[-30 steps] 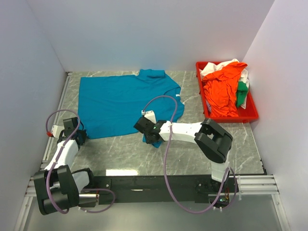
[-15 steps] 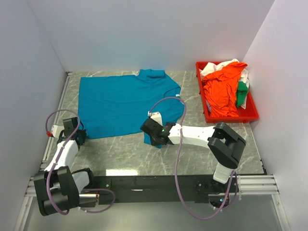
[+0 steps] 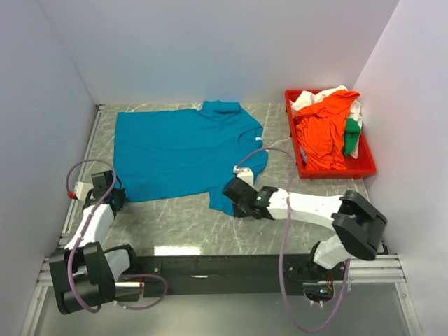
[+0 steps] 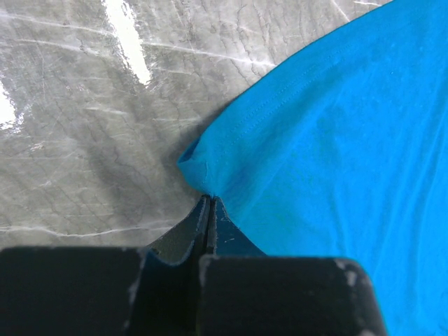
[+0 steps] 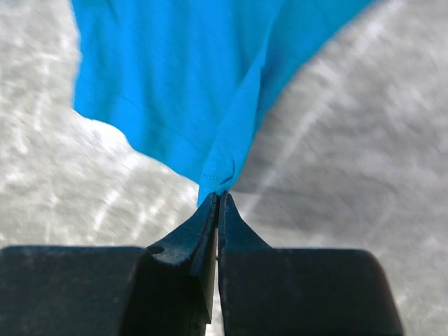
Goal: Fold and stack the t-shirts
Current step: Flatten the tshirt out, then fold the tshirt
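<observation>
- Grey marble table (image 3: 175, 224) lies beneath my jaws, white walls around.
- My left gripper (image 4: 210, 208) is pressed together, pinching a corner of the teal t-shirt (image 3: 182, 150), which spreads ahead and rightward.
- My right gripper (image 5: 218, 203) pinches another corner, with the cloth just ahead.

Plain pale walls (image 3: 210, 49) enclose a grey marbled tabletop (image 3: 182, 224) showing bright glare near its front edge.

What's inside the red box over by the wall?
An orange t-shirt fills most of the red tray, with white cloth at the back and green cloth on its right side. Anything underneath the pile is covered.
</observation>
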`<state>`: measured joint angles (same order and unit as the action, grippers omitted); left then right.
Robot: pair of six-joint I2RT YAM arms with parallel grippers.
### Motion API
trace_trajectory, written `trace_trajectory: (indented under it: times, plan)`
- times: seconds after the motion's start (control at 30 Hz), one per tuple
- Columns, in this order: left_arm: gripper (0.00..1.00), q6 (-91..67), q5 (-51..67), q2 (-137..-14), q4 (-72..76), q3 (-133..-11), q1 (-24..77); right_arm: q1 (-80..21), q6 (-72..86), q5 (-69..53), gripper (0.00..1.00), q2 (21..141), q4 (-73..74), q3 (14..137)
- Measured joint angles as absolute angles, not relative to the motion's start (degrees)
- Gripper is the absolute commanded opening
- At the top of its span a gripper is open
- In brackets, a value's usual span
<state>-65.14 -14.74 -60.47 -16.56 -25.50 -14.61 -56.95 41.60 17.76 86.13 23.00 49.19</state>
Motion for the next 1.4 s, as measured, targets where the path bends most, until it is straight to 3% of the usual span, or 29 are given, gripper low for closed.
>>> trace_trajectory:
  times: [0.33,0.43,0.47,0.6,0.8,0.97,1.4]
  plan:
    - [0.01,-65.1,-14.9,-59.7,-16.6,-25.5,-14.7,-55.2,49.3,17.1,0.08,68.8,23.3,32.1]
    - [0.01,-65.1,-14.9,-59.6,-16.6,-25.5,-14.7,-54.6,51.6,16.2,0.28,63.7,23.9,29.1]
    - [0.01,-65.1,-14.9,-59.4,-16.6,-25.4,-14.7,-54.4,52.0,15.9,0.44,62.4,24.1,28.7]
    - [0.01,-65.1,-14.9,-58.7,-16.7,-25.2,-14.7,-53.4,53.2,14.7,0.60,58.3,24.9,28.5]
    - [0.01,-65.1,-14.9,-57.5,-17.0,-24.8,-14.7,-41.1,50.5,9.8,0.60,56.2,22.6,29.0]
    - [0.01,-65.1,-14.9,-57.1,-17.2,-24.7,-14.7,-31.9,46.7,6.6,0.56,64.1,18.9,32.8]
    - [0.01,-65.1,-14.9,-56.4,-17.9,-24.6,-14.7,-27.5,45.8,-1.2,0.52,75.5,8.1,34.2]
